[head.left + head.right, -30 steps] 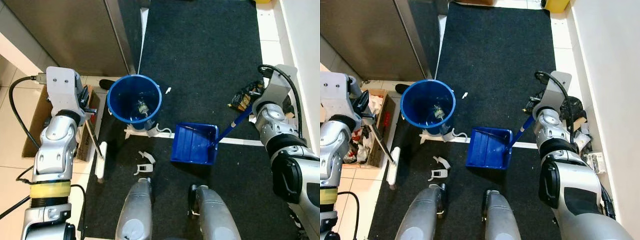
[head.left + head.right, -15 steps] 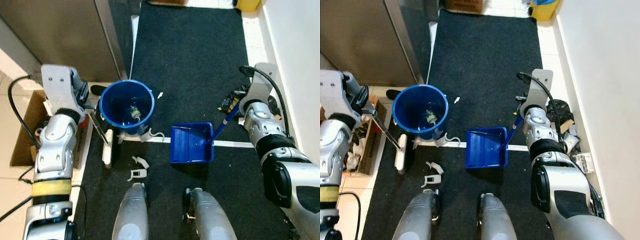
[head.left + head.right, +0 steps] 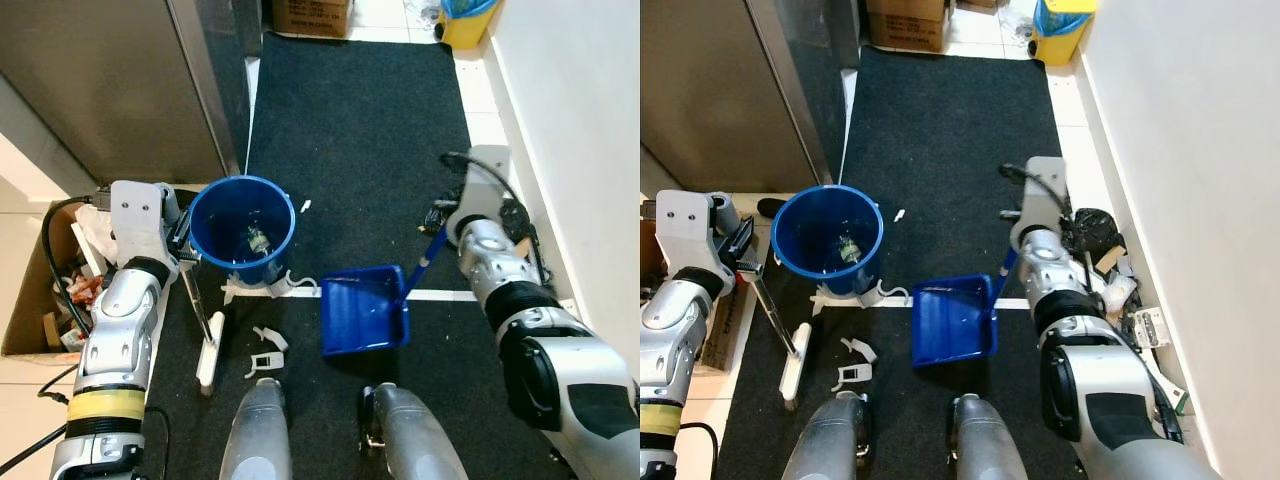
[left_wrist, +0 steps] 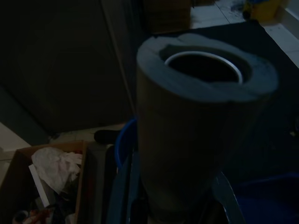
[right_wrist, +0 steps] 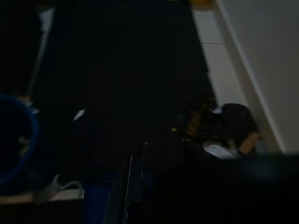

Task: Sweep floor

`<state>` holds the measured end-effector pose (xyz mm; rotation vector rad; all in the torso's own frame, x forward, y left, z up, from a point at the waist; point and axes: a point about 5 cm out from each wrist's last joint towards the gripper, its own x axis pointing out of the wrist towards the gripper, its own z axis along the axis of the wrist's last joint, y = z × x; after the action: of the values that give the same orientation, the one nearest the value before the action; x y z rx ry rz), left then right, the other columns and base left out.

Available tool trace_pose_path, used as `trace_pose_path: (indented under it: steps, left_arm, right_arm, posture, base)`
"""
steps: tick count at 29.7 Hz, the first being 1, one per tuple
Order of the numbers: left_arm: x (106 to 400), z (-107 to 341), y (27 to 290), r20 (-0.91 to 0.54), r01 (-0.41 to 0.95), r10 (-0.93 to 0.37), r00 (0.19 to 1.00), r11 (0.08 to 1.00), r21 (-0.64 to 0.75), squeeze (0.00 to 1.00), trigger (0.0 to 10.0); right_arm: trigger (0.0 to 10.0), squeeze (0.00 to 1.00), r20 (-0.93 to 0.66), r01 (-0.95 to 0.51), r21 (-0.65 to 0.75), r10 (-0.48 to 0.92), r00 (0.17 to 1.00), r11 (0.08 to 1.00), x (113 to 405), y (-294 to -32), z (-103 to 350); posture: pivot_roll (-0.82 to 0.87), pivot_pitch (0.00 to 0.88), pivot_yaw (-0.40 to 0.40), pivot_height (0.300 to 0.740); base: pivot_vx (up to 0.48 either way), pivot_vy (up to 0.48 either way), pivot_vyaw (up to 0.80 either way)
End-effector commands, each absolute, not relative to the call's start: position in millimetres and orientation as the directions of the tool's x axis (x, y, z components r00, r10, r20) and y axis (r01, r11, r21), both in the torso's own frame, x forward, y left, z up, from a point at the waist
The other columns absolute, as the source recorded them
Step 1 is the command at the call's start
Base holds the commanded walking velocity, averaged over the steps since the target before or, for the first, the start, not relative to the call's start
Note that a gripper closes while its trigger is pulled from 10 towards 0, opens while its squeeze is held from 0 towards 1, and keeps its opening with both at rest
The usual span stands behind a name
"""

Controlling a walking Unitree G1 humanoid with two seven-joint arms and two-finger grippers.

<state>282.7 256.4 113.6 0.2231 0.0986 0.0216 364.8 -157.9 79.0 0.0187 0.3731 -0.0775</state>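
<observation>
Both jaws are partly hidden, but you can tell their grip. You are angling the broom (image 3: 197,315) beside the bucket (image 3: 241,222) toward scraps (image 3: 262,350) on the mat (image 3: 360,120); the dustpan (image 3: 362,310) is waiting alongside to receive them.

Both hands partly hidden behind their wrists; cardboard box (image 3: 40,290) cut off at the edge.

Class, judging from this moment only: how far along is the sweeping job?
Done: some rubbish lies in the blue bucket. In hand: the left gripper holds the broom; the right gripper holds the blue dustpan. Left: white scraps lie unswept on the mat.
</observation>
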Motion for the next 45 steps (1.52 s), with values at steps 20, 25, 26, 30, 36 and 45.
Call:
trace_pose_path:
  steps: [20,25,26,30,36,45]
  left_arm:
    - [296,79,227,-0.076,-0.050,0.065,0.995,0.980,0.191,0.00,10.0]
    - [302,79,211,-0.061,-0.036,0.046,0.997,0.988,0.147,0.00,10.0]
    - [302,79,211,-0.061,-0.036,0.046,0.997,0.988,0.147,0.00,10.0]
    - [312,85,203,-0.035,-0.035,0.038,0.999,0.994,0.100,0.00,10.0]
    - [321,91,194,-0.018,-0.025,0.026,1.000,0.997,0.069,0.00,10.0]
    - [326,97,187,0.007,-0.012,0.012,1.000,1.000,0.028,0.00,10.0]
  right_arm:
    - [10.0,0.00,-0.499,0.029,-0.021,-0.036,0.866,0.999,349,-147,53]
    - [10.0,0.00,-0.492,0.079,0.032,-0.053,0.869,0.996,348,-144,52]
    - [10.0,0.00,-0.492,0.079,0.032,-0.053,0.869,0.996,348,-144,52]
    - [10.0,0.00,-0.530,0.118,0.123,-0.036,0.847,0.985,347,-134,49]
    - [10.0,0.00,-0.547,0.138,0.179,-0.018,0.837,0.974,346,-122,49]
    - [10.0,0.00,-0.466,0.034,0.107,0.020,0.884,0.994,344,-108,51]
  posture:
    - [0.08,0.062,-0.074,0.740]
    - [0.08,0.064,-0.072,0.740]
    - [0.08,0.064,-0.072,0.740]
    - [0.07,0.063,-0.071,0.740]
    - [0.06,0.063,-0.062,0.740]
    - [0.06,0.063,-0.063,0.740]
  base:
    - [0.000,0.000,0.00]
    - [0.000,0.000,0.00]
    - [0.000,0.000,0.00]
    - [0.000,0.000,0.00]
    - [0.000,0.000,0.00]
    - [0.000,0.000,0.00]
